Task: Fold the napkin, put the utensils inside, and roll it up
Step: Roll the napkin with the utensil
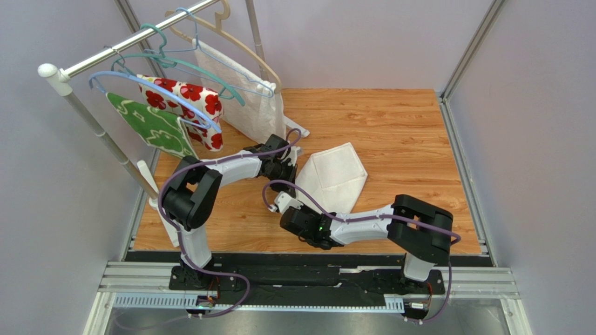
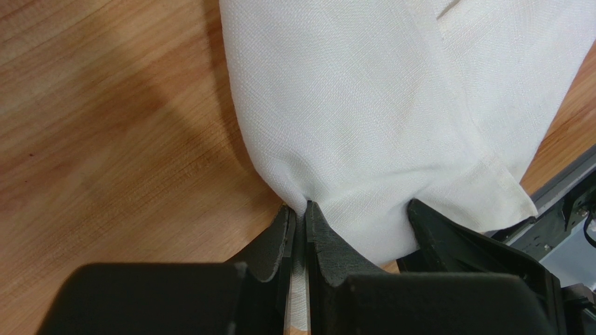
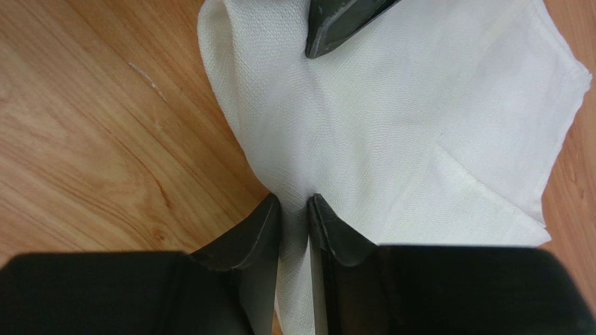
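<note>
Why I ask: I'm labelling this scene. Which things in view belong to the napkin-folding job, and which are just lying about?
In the job: napkin, left gripper and right gripper, each pinching its edge. No utensils in view.
Lying about: clothes rail, hangers, red-flowered cloth, green cloth, white cloth on a hanger.

The napkin (image 1: 334, 181) lies on the table (image 1: 406, 132) just right of both pincers, its left edge pinched by the left gripper (image 2: 299, 213) behind and the right gripper (image 3: 294, 206) in front, with hanging cloths (image 1: 185, 101) behind-left of the left gripper.
</note>
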You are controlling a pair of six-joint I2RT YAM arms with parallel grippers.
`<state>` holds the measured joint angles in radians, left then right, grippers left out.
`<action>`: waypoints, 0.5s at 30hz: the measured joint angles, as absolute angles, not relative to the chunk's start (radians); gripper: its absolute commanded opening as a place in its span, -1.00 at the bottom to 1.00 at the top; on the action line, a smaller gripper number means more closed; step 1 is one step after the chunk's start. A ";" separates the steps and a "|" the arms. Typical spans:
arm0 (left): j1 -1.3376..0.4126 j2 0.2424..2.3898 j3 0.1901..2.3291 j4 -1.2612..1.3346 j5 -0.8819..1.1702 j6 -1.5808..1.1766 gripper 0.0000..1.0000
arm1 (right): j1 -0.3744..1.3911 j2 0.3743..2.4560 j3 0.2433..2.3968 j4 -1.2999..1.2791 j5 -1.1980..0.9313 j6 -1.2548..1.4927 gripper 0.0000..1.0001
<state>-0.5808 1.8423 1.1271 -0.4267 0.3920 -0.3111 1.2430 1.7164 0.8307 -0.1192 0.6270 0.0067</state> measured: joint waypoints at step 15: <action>-0.511 1.726 1.078 -0.431 0.354 -0.338 0.31 | 1.216 1.669 0.846 -0.197 0.398 0.001 -1.00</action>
<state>-0.5114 1.7260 1.0782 -0.4309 0.3538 -0.3378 1.2160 1.6688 0.8463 -0.1967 0.3985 0.0010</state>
